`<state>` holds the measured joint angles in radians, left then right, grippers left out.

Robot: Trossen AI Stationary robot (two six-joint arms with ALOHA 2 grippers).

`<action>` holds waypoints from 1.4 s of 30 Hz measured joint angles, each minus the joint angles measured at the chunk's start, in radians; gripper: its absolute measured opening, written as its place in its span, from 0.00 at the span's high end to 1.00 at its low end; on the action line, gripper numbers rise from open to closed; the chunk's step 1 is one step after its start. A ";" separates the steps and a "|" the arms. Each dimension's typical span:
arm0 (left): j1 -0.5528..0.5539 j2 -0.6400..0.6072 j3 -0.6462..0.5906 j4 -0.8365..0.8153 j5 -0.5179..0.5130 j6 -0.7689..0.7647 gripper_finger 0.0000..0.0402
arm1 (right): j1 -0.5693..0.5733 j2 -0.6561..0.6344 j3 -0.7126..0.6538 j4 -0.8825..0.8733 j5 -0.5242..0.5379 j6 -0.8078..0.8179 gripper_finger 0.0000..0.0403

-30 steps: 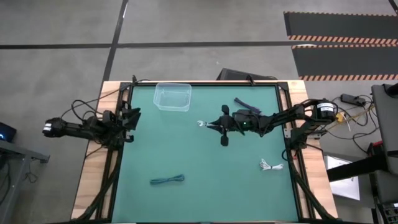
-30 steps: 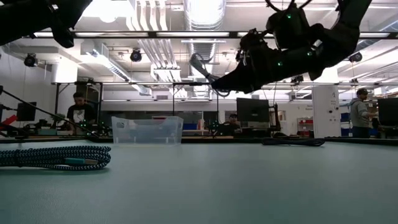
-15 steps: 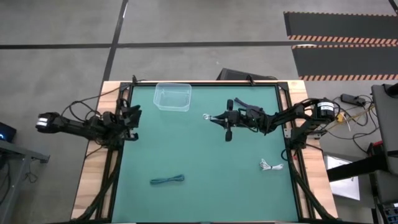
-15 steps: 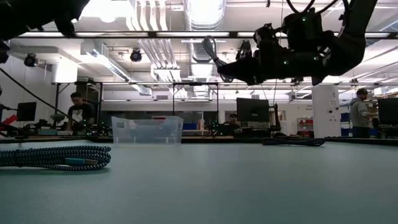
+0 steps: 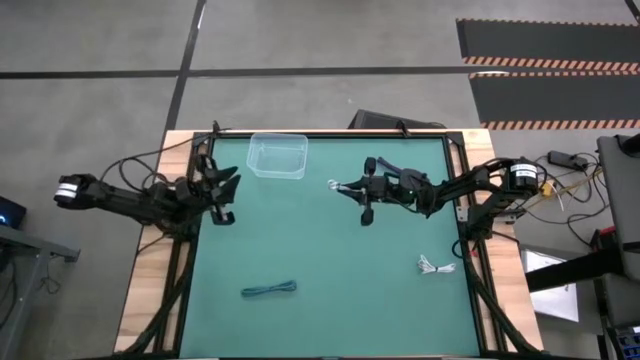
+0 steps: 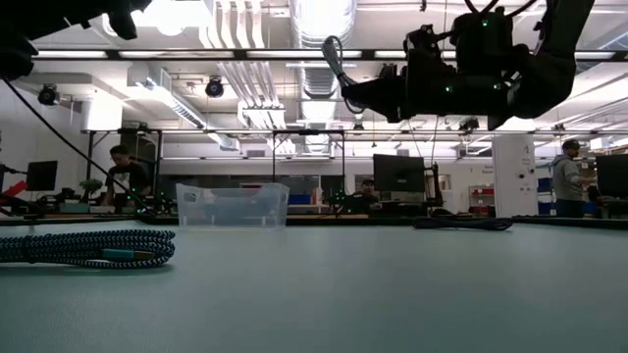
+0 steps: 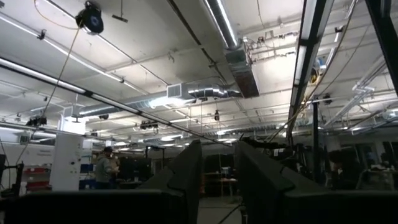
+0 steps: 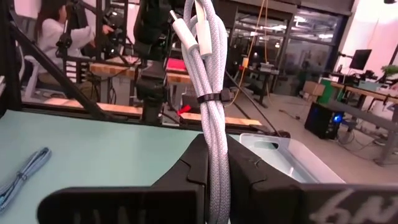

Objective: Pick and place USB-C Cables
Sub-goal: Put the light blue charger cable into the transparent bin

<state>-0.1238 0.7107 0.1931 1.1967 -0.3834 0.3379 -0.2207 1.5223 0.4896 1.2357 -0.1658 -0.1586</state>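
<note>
My right gripper [image 5: 350, 188] hovers over the table's far middle, high above it in the low view [image 6: 365, 95], shut on a white braided USB-C cable bundle [image 8: 210, 93]. The clear plastic bin [image 5: 277, 156] stands at the far edge, to the left of that gripper. A teal-green cable [image 5: 270, 290] lies flat near the near edge, large in the low view [image 6: 88, 247]. Another white cable [image 5: 437, 266] lies at the right edge, and a dark cable [image 6: 461, 224] lies far right. My left gripper [image 5: 222, 192] hangs over the left edge, open, its fingers [image 7: 189, 177] holding nothing. My right gripper pinches the white cable bundle between its two fingers near one end of the coil [image 8: 214, 165], below the tie [image 8: 214, 98]. The fingers come level from the table's right. The bundle is lifted clear and sticks out past the fingertips [image 6: 334, 59], connectors [image 8: 186, 25] at its free end.
The green mat [image 5: 330, 260] lies open between the cables. Black frame rails [image 5: 190, 260] run along the left and right sides. The room behind holds benches and people, one seated [image 6: 123, 176] and one standing [image 6: 567, 181].
My right gripper has risen and drifted toward the far edge, tipping slightly to level, with the white cable still held. My left arm has moved slightly toward the table's middle.
</note>
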 joint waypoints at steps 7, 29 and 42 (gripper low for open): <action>0.000 0.103 0.047 -0.004 0.002 -0.045 0.80 | 0.007 0.019 0.000 0.126 0.000 0.000 0.96; 0.005 0.425 0.203 0.000 0.008 -0.044 0.80 | 0.004 0.086 0.068 0.335 0.008 0.009 0.96; 0.048 0.600 0.320 -0.001 0.008 -0.047 0.65 | 0.004 0.086 0.080 0.314 0.008 0.023 0.96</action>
<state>-0.0755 1.3106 0.5130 1.1957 -0.3752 0.2909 -0.2169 1.6085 0.5694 1.5497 -0.1574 -0.1360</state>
